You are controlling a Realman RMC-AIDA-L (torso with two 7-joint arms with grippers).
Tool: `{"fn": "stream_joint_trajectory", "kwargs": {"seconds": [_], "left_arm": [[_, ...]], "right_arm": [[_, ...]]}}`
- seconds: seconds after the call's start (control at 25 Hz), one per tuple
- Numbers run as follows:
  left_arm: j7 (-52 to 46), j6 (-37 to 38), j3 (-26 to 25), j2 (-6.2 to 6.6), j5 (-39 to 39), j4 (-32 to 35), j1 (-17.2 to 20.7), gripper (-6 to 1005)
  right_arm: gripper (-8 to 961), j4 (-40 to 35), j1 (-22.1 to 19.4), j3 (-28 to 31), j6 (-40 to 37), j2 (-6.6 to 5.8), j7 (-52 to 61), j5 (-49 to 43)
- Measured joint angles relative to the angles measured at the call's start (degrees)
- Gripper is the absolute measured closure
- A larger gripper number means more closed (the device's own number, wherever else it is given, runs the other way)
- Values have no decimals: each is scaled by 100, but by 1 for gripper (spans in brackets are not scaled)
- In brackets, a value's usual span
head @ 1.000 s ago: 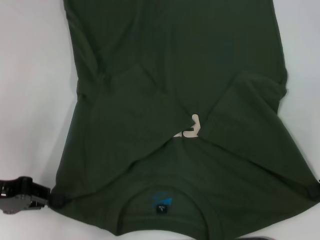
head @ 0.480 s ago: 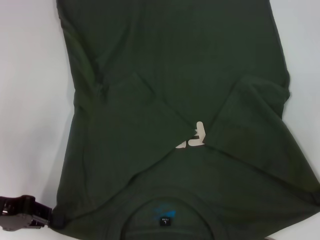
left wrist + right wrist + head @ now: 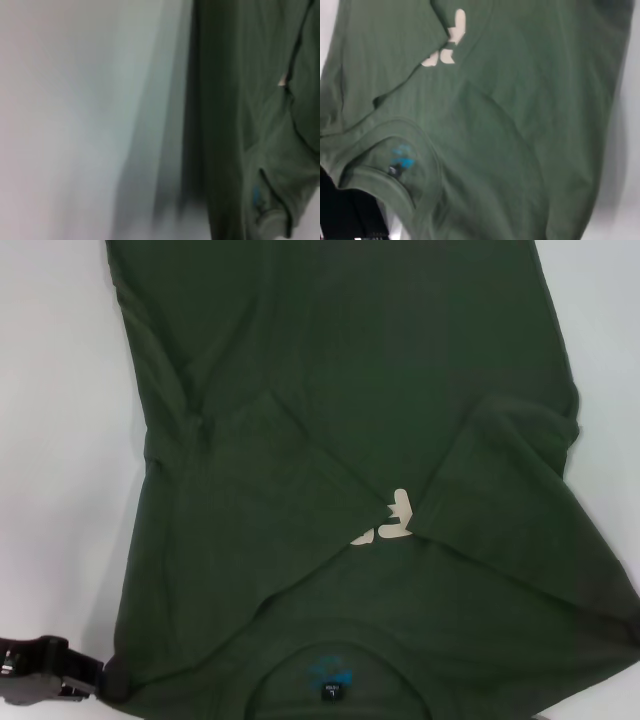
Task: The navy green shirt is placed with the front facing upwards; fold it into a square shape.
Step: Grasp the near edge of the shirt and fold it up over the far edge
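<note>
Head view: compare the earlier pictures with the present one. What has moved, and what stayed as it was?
The navy green shirt has slid toward the robot, its neck tag nearer the lower edge. The left gripper, at the shirt's shoulder corner, drew back with it. The right gripper has all but left the view. Both sleeves stay folded inward, cream letters part-covered.

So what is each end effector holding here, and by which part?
The left end effector grips the navy green shirt at its near-left shoulder corner. The right end effector, barely in view, grips the shirt at its near-right shoulder corner.

Left gripper (image 3: 100,680) sits low at the near-left corner — right gripper barely in sight.
</note>
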Motion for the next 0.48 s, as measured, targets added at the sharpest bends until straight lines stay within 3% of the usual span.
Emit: {"fn": "stream_joint_trajectory", "kwargs": {"seconds": [0.24,0.48], "left_arm": [[65,156,-36,66,-579,-51,-244,959],[-133,43,-175,238,-685,-7,-841,959]], "right_arm": [[924,-149,165,81,-127,-96,-48,505],[925,-135,552,119,-126,-278,38,923]]}}
